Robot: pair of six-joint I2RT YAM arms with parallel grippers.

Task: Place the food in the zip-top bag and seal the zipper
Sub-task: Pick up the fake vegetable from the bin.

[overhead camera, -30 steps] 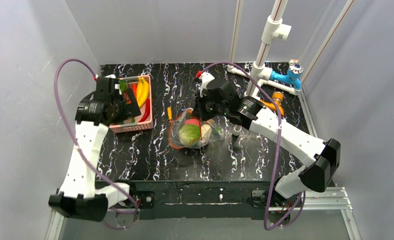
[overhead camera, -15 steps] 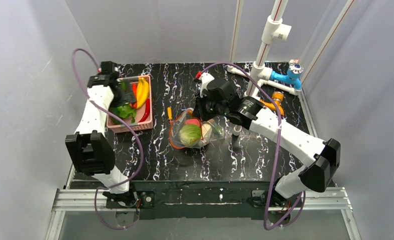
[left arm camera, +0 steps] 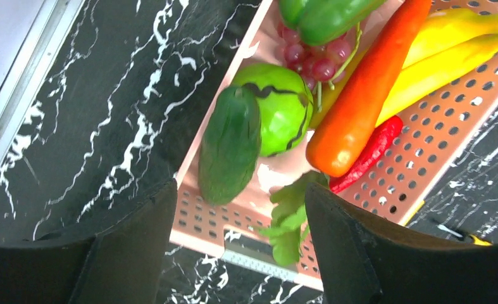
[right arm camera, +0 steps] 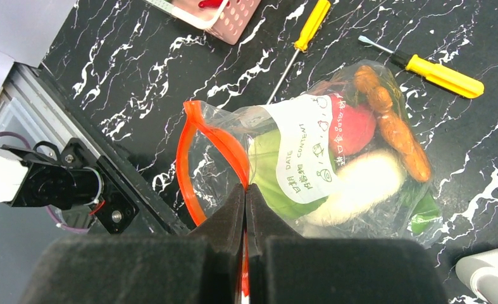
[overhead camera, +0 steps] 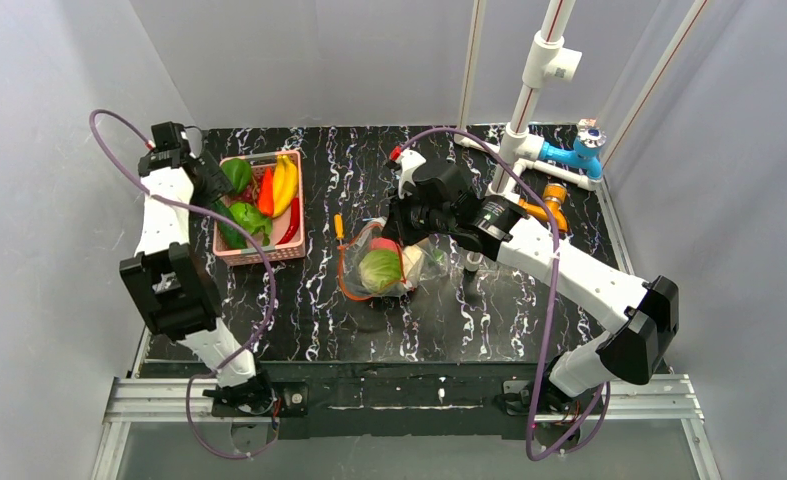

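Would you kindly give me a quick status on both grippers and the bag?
Left gripper open above pink basket. Right gripper shut on zipper; zip-top bag unsealed, cabbage inside. Screwdriver lies beside bag.

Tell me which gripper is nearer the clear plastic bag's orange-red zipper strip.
Right: its fingers are shut on the strip. The left gripper hangs over the pink perforated basket, apart.

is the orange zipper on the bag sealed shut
No, the zipper gapes in a wide loop at the mouth of the zip-top bag, pinched at one spot by the right tool.
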